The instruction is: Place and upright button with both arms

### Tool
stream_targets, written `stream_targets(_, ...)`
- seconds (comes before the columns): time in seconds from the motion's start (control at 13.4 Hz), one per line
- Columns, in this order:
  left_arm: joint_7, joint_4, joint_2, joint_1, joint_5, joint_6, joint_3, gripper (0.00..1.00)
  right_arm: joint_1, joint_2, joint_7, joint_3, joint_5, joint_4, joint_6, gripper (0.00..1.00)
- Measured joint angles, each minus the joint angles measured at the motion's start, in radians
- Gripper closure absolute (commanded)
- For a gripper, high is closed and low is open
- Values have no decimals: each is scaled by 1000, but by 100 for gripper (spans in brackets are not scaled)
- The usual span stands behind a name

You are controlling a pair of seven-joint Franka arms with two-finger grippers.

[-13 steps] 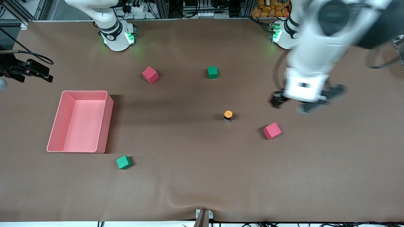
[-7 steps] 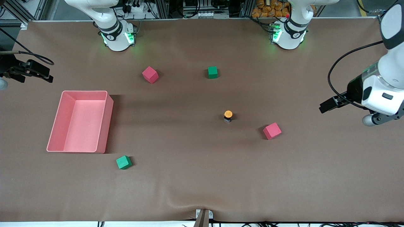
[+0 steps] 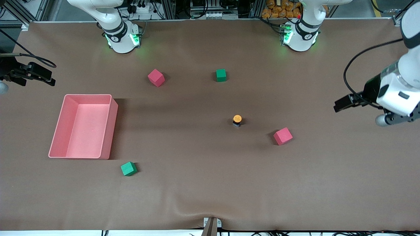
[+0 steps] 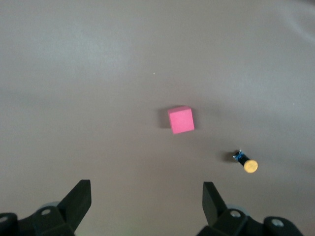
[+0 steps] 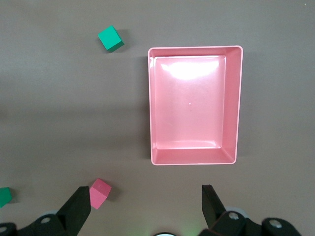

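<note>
The small button, a short black cylinder with a round orange cap and bluish marks on its body, stands cap-up on the brown matte surface near the middle, with a red foam cube just beside it toward my left arm's end and a little nearer the front camera. I judge the placing and uprighting done, so the step in hand is pulling clear. My left pincer hangs with its fingers spread wide and nothing between them, over the left arm's end of the surface, well apart from the button. My right pincer waits high over the pink rectangular plastic tray, equally wide and empty. From that wrist I also see a green cube and another red cube near the tray. The next move calls only for parking both arms without brushing the button. I can read no brand, label or writing anywhere; the bluish marks are too small to make out.
</note>
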Motion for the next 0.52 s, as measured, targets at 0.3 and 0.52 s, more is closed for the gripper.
stream_targets(0.3,91,-126,-136,2,0,-9,51,0,0,0,0,0,0,0,0,0)
stream_targets(0.52,103,-230,-249,-2,0,-9,51,0,0,0,0,0,0,0,0,0)
